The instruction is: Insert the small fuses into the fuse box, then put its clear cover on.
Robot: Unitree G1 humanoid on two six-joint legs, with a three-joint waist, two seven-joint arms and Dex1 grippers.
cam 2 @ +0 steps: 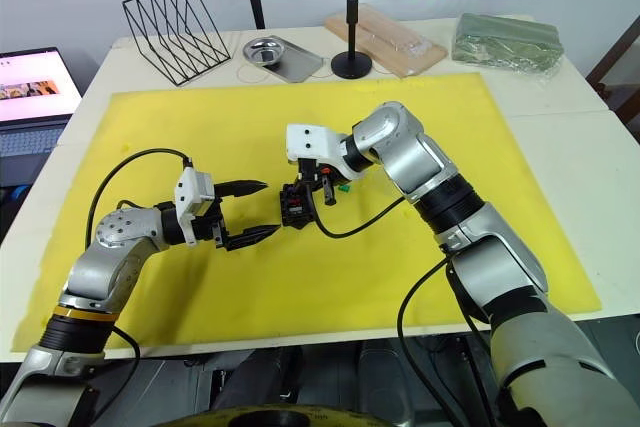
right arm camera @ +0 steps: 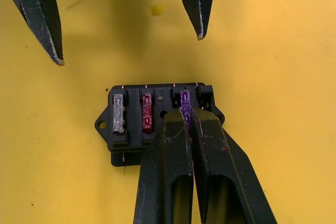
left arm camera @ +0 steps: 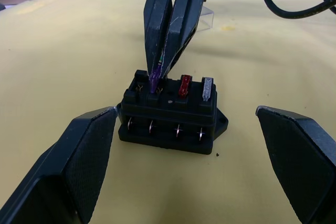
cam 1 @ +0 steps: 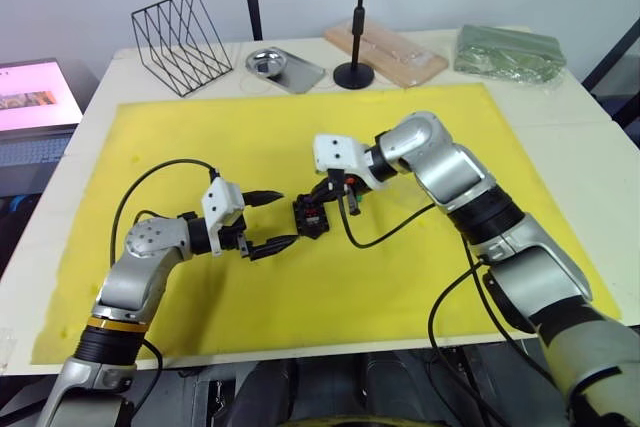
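The black fuse box [cam 1: 308,215] sits mid-mat on the yellow foam mat [cam 1: 420,277]. A grey fuse [right arm camera: 118,113] and a red fuse [right arm camera: 147,112] stand in two of its top slots. My right gripper [right arm camera: 188,113] is shut on a purple fuse [left arm camera: 154,81], whose lower end is in the slot beside the red one. One end slot [left arm camera: 139,83] is empty. My left gripper [cam 1: 272,219] is open just left of the box, with one finger on each side of it and not touching. The clear cover [left arm camera: 206,18] lies on the mat behind the right gripper's fingers.
Along the table's back edge are a black wire rack [cam 1: 180,42], a metal tray [cam 1: 285,67], a black stand base [cam 1: 353,74], a wrapped wooden board [cam 1: 385,52] and a green packet [cam 1: 510,52]. A laptop [cam 1: 35,97] is at the far left. Black cables [cam 1: 390,232] loop over the mat.
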